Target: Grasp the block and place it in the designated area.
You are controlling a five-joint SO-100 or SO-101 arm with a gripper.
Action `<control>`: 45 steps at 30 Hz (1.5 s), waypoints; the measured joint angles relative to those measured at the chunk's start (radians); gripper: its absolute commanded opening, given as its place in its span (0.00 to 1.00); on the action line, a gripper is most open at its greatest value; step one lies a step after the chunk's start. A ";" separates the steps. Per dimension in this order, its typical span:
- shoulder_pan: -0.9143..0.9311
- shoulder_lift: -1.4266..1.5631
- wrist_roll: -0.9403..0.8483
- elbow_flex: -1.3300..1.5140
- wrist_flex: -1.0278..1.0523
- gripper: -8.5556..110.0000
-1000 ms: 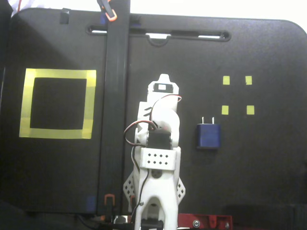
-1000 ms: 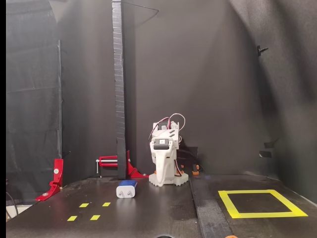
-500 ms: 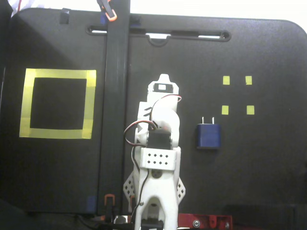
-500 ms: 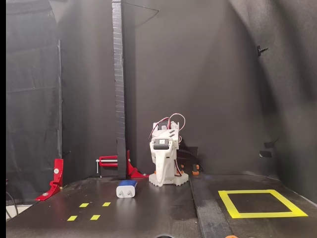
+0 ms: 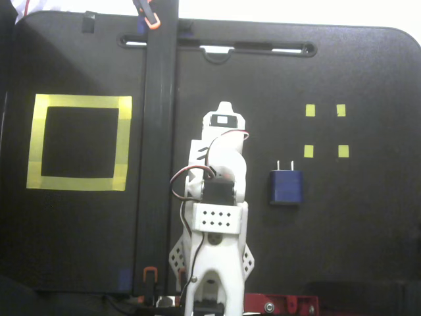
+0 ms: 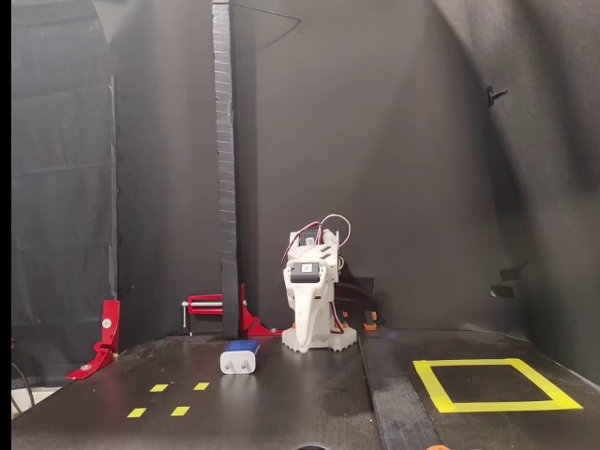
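well apart: block (image 5: 285, 187), end effector (image 5: 225, 109)

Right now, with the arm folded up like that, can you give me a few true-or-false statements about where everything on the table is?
1. The block lies inside the yellow tape square. False: it sits outside, on the arm's other side.
2. The end effector is holding the block. False: they are apart.
3. Four small yellow tape squares lie beyond the block's prongs in the top-down fixed view. True.
4. The yellow tape square has nothing inside it. True.
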 measured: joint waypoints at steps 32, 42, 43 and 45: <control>-0.006 0.000 0.000 0.000 0.000 0.07; -0.006 0.000 -0.009 0.000 -0.202 0.07; -0.006 0.000 -0.009 0.000 -0.241 0.07; -0.006 0.000 -0.009 0.000 -0.322 0.07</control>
